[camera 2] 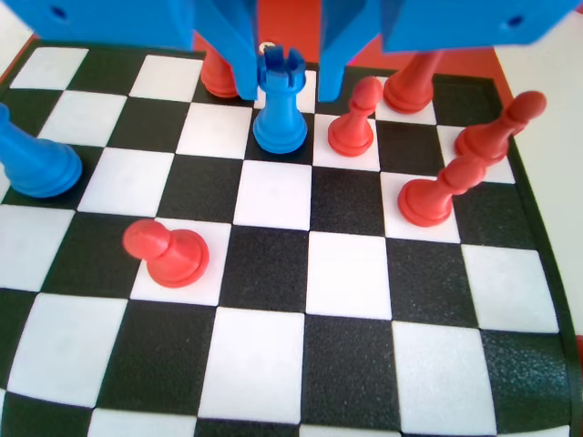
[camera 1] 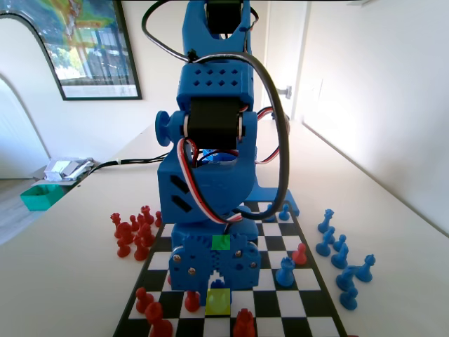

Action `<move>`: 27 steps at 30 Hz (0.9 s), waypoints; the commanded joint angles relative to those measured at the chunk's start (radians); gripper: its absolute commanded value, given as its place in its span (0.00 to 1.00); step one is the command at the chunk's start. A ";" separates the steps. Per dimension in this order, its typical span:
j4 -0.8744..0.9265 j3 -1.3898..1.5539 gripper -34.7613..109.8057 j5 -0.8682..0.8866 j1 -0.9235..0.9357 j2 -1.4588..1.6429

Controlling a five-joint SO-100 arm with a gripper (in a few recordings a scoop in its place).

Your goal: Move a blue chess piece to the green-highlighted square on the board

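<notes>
Fingers (camera 2: 287, 68) apparently astride blue piece (camera 2: 280, 102)

White walls (camera 1: 365, 84) enclose the room in the fixed view, the one at three o'clock bright with daylight. At eleven o'clock a black-framed poster (camera 1: 88, 45) hangs on the far wall, its picture colourful (the subject is too partly shown to tell). A white table (camera 1: 77, 260) runs away toward twelve o'clock. Near nine o'clock a teal bin (camera 1: 41, 196) sits at the table's edge, with a small pile of pale things (camera 1: 66, 168) just behind it. A door handle (camera 1: 285, 92) shows right of centre, toward one o'clock. A strip of grey floor (camera 1: 14, 210) lies at nine o'clock.
</notes>
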 commanded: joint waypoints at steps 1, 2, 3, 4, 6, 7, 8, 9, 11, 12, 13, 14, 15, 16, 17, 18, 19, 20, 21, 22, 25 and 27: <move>0.005 -0.025 0.29 -0.015 0.008 0.043; 0.003 -0.020 0.29 -0.018 0.008 0.043; 0.003 -0.017 0.28 -0.021 0.008 0.043; 0.003 -0.014 0.28 -0.023 0.006 0.043; 0.002 -0.009 0.27 -0.025 0.005 0.043; 0.002 -0.008 0.27 -0.026 0.005 0.043; 0.002 -0.006 0.27 -0.028 0.005 0.043; 0.002 -0.006 0.27 -0.029 0.003 0.043; 0.002 -0.005 0.27 -0.028 0.003 0.043; 0.002 -0.005 0.26 -0.028 0.003 0.043; 0.003 -0.008 0.26 -0.025 0.003 0.043; 0.008 -0.011 0.26 -0.023 0.005 0.043; 0.012 -0.014 0.26 -0.021 0.005 0.044; 0.015 -0.015 0.26 -0.018 0.006 0.048; 0.025 -0.020 0.26 -0.017 0.006 0.051; 0.031 -0.023 0.26 -0.015 0.006 0.054; 0.037 -0.023 0.26 -0.015 0.006 0.058; 0.043 -0.023 0.26 -0.014 0.006 0.064; 0.049 -0.023 0.26 -0.014 0.006 0.071; 0.057 -0.023 0.26 -0.014 0.006 0.078; 0.074 -0.014 0.26 -0.012 0.006 0.104; 0.084 -0.003 0.26 -0.011 0.005 0.124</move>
